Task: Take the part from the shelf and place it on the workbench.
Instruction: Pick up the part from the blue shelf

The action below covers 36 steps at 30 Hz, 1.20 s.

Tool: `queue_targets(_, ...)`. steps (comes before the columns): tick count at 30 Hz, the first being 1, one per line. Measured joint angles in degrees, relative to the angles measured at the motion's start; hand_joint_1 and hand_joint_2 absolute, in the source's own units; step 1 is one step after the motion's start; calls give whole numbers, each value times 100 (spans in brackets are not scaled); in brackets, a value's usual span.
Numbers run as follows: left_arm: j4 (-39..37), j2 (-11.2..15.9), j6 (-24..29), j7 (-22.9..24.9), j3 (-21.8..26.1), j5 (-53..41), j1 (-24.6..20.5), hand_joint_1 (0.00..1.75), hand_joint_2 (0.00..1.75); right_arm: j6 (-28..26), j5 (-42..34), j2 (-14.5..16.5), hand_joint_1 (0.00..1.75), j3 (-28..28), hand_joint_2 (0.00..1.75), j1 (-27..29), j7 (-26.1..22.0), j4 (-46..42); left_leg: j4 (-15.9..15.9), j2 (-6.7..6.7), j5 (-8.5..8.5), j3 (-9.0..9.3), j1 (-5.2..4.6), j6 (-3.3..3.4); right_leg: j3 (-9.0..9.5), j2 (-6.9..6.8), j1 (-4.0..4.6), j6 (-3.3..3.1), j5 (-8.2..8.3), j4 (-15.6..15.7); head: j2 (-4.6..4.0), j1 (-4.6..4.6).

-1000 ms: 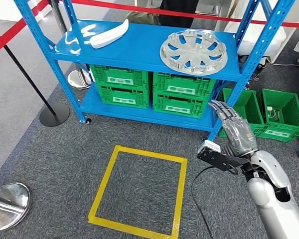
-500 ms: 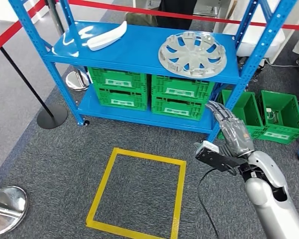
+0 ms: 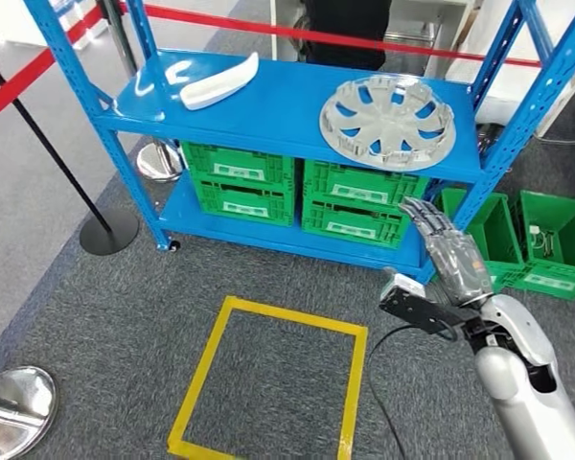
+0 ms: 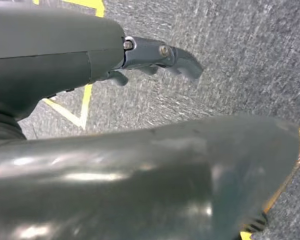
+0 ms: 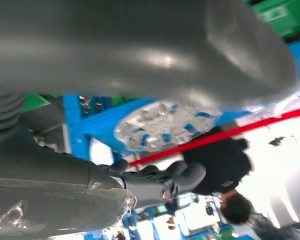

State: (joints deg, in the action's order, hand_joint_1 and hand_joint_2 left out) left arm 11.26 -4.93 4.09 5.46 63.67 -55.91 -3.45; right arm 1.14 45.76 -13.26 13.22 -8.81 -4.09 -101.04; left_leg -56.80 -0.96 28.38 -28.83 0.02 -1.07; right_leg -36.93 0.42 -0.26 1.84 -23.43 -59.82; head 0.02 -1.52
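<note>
- Blue shelf (image 3: 285, 101), top board: silver wheel cover (image 3: 387, 116) lies flat toward the right end, its rim close to the front edge. The task's part is not specified; this cover sits nearest the raised hand.
- Same board, left end toward the back: a white curved part (image 3: 219, 82) lying flat, well apart from the wheel cover.
- Lower board: two stacks of green crates (image 3: 299, 187) side by side, labels facing out.
- Right hand (image 3: 452, 254): raised in front of the shelf's right front post, below the top board and not touching it. Fingers (image 3: 425, 217) extended and apart, nothing held.
- Right wrist view: the wheel cover (image 5: 165, 125) shows beyond the hand (image 5: 156, 182), with a red barrier tape (image 5: 231, 131) and a person in dark clothes (image 5: 220, 162) behind the shelf.
- Left hand (image 4: 156, 55): seen in the left wrist view over grey carpet, nothing in it; fingers curve slightly, how far they are closed I cannot tell.
- Floor: yellow taped square (image 3: 270, 379) on grey carpet in front of the shelf.
- More green crates (image 3: 530, 235) on the floor just right of the shelf.
- Black stanchion (image 3: 89, 206) with round base at the shelf's left front; red tape (image 3: 386, 43) runs behind the shelf.
</note>
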Motion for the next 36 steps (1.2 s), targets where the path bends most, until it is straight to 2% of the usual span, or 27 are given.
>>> queue_targets(2, 0, 7, 2, -1, 0, 0, -5, 0, 0, -4, -2, -1, 0, -2, 0, 0, -1, -4, -28, 2, 20, 27, -1, -62, 67, 9, -9, -79, -20, 28, 1, -4)
queue_targets(3, 0, 7, 2, -2, 0, 0, -12, 0, 0, -5, -4, -1, 0, -2, 0, -3, -2, -5, -143, 8, 21, -17, 0, -91, 118, 9, -19, -112, -53, 42, 1, 8)
queue_targets(4, 0, 6, 2, -3, 0, 0, -25, 0, 0, -6, -7, 0, 0, -2, 0, -7, -4, -7, -368, 14, 54, -143, 3, -121, 176, 9, -30, -137, -83, 53, 1, 17)
queue_targets(5, 0, 3, 3, -4, 0, 0, -32, 0, 0, -7, -10, 0, 0, -1, 0, -8, -4, -7, -701, 22, 124, -355, 7, -149, 228, 4, -33, -161, -125, 63, 1, 27)
queue_targets(7, 0, -2, 8, -3, 1, 0, -24, 0, 0, -7, -15, 1, 0, 0, 0, -6, -4, -7, -1387, 27, 367, -877, 11, -187, 323, 3, -32, -191, -218, 66, 1, 35)
queue_targets(8, 0, -2, 10, -3, 2, 0, -10, 0, 0, -6, -16, 1, 0, 1, 0, -3, -4, -7, -1573, 28, 451, -1082, 11, -191, 381, 8, -31, -198, -271, 67, 1, 37)
queue_targets(9, 0, -2, 11, -2, 3, 0, 4, 0, 0, -5, -18, 0, 0, 1, 0, -1, -4, -7, -1591, 28, 443, -1202, 9, -184, 453, 13, -31, -199, -328, 67, 1, 37)
queue_targets(10, 0, -1, 11, -2, 4, 0, 14, 0, 0, -5, -19, -1, 0, 1, 0, 0, -3, -7, -1467, 29, 340, -1244, 8, -170, 532, 18, -31, -197, -387, 69, 0, 38)
queue_targets(11, 0, -1, 11, -2, 4, 0, 19, 0, 0, -4, -21, -1, 0, 1, 0, -1, -3, -7, -1188, 31, 103, -1214, 3, -145, 626, 20, -31, -187, -455, 71, 0, 38)
queue_targets(13, 0, 1, 11, -2, 5, 0, 28, 0, 0, -3, -25, 1, 0, 1, 0, 0, -1, -5, -490, 53, -506, -1099, -18, -82, 772, 24, -22, -148, -595, 71, 0, 49)
queue_targets(14, 0, 2, 14, -2, 7, 0, 33, 0, 0, -2, -31, 1, 0, 2, 0, 0, 1, -4, -224, 64, -727, -1046, -29, -53, 826, 27, -9, -115, -668, 80, 1, 55)
queue_targets(15, 0, 4, 16, -1, 8, 0, 39, 0, 0, -1, -37, 0, 0, 2, 0, 1, 3, -4, -69, 68, -819, -1012, -35, -23, 889, 30, 3, -76, -714, 80, 1, 63)
queue_targets(18, 0, -3, 22, 4, 11, 0, 29, 0, 0, 6, -102, -2, 0, -3, 0, -24, 7, -9, 28, 53, -752, -850, -21, 83, 1016, 26, 6, 40, -735, 16, 0, 38)
queue_targets(19, 0, -6, 22, 4, 13, 0, 21, 0, 0, 18, -132, -7, 0, -5, 0, -37, 5, -10, 35, 57, -722, -782, -16, 119, 926, 20, 2, 69, -730, -169, 0, 21)
queue_targets(21, 0, -3, 22, 4, 16, 0, 11, 0, 0, 59, -179, -36, 0, -9, 0, -38, 0, -8, 42, 76, -627, -654, -12, 163, 511, 8, -1, 100, -852, -835, -1, -10)
queue_targets(23, 0, -1, 23, 4, 20, -1, 16, 0, 0, 97, -209, -76, 0, -13, 0, -18, -3, -1, 42, 106, -489, -512, -14, 176, 12, 7, 5, 109, -1201, -1381, 1, -32)
queue_targets(24, 0, -1, 23, 4, 22, -1, 24, 0, 0, 105, -218, -92, 0, -15, 0, -9, -5, 4, 42, 125, -409, -419, -16, 176, -154, 5, 9, 106, -1350, -1443, 2, -42)
queue_targets(25, 0, -2, 25, 4, 23, -2, 32, 0, 0, 109, -225, -104, 0, -16, 0, -7, -6, 9, 42, 139, -324, -309, -16, 170, -242, 3, 13, 102, -1383, -1347, 2, -50)
queue_targets(26, 0, -3, 26, 4, 23, -4, 37, 0, 0, 109, -231, -112, 0, -17, 0, -6, -7, 15, 42, 151, -233, -186, -17, 159, -269, -2, 14, 93, -1248, -1114, 2, -60)
queue_targets(27, -1, -5, 27, 5, 25, -6, 41, 0, 0, 108, -236, -118, 0, -18, 0, -2, -7, 21, 47, 161, -142, -81, -18, 141, -264, -23, 15, 80, -900, -787, 1, -68)
queue_targets(28, -2, -5, 28, 6, 27, -9, 39, 0, 0, 102, -237, -121, 0, -19, 0, 5, -8, 30, 32, 166, -52, 14, -26, 119, -260, -57, 17, 60, -448, -425, 1, -74)
queue_targets(29, -4, -4, 28, 7, 29, -14, 35, 0, 0, 97, -233, -121, 0, -19, 0, 16, -7, 38, 36, 175, 26, 76, -38, 93, -245, -89, 21, 32, -74, -156, 1, -75)
queue_targets(30, -6, -3, 29, 10, 31, -19, 31, 0, 0, 90, -225, -121, 0, -18, 0, 28, -9, 42, 43, 183, 88, 127, -49, 62, -243, -110, 24, -1, 196, 13, 1, -64)
queue_targets(31, -7, -2, 29, 11, 33, -25, 25, 0, 0, 82, -216, -121, 0, -18, 0, 29, -11, 44, 41, 186, 125, 174, -59, 35, -234, -111, 26, -36, 283, 82, 1, -54)
queue_targets(33, -7, 5, 31, 14, 33, -35, 13, 0, 0, 75, -203, -121, 0, -21, 0, 21, -15, 34, -57, 183, 111, 185, -60, -21, -151, -73, 7, -99, 232, 79, 2, -33)
queue_targets(34, -8, 5, 29, 13, 33, -38, 5, 0, 0, 73, -201, -121, 0, -22, 0, 11, -16, 31, -253, 176, 79, 87, -57, -49, -93, -61, -4, -129, 194, 86, 1, -31)
queue_targets(36, -8, 1, 27, 13, 32, -43, -10, 0, 0, 72, -198, -120, 0, -22, 0, 4, -17, 26, -901, 162, 151, -329, -46, -110, 26, -47, -20, -174, 97, 101, 1, -30)
